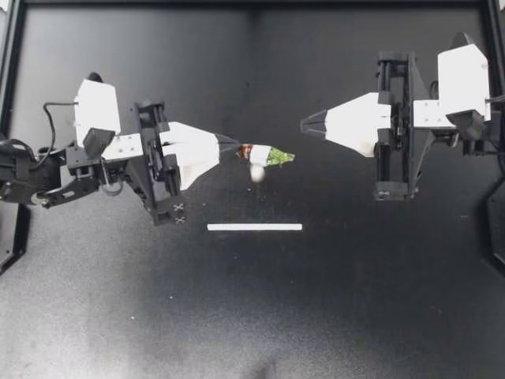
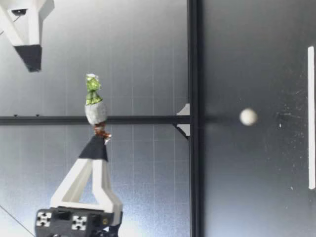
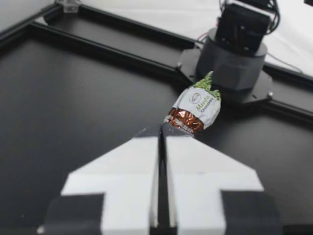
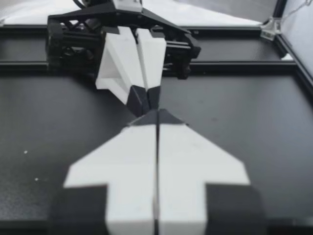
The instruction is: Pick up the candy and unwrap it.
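My left gripper is shut on the brown twisted end of the candy wrapper, holding it above the table. The wrapper is white, and its green end points away from the left gripper. A small white ball is just beside the wrapper, apart from it. Seen from table height, the ball is far below the wrapper, down near the table. My right gripper is off the wrapper's green end with its fingers together and nothing in them. From its wrist, the right gripper hides the wrapper.
A white strip lies flat on the black table, toward the front from the ball. The right arm's base stands beyond the wrapper in the left wrist view. Black rails frame the table.
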You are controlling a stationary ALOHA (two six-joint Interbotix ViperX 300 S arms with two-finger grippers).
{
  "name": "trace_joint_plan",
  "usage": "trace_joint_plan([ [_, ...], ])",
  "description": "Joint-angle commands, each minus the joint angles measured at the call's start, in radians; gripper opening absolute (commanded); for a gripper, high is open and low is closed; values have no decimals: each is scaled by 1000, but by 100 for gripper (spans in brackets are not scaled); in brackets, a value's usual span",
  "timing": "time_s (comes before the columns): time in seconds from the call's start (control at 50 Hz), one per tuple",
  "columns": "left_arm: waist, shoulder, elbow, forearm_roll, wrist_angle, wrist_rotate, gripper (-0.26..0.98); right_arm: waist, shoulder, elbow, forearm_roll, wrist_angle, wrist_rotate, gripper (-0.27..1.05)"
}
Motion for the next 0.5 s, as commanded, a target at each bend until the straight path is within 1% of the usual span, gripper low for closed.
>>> trace_joint_plan([
  [0.0, 3, -9, -29, 5, 3, -3, -16, 5, -6, -8, 0, -3, -2, 4],
  [0.2, 3, -8, -31, -3, 5, -5, -16, 5, -14, 20, 2, -3, -2, 31],
  [0.26, 3, -6, -31, -9, 5, -6, -16, 5, -15, 31, 2, -8, -2, 36],
  [0.48, 3, -6, -21, -14, 5, -6, -16, 5, -34, 72, 2, -87, -3, 37],
])
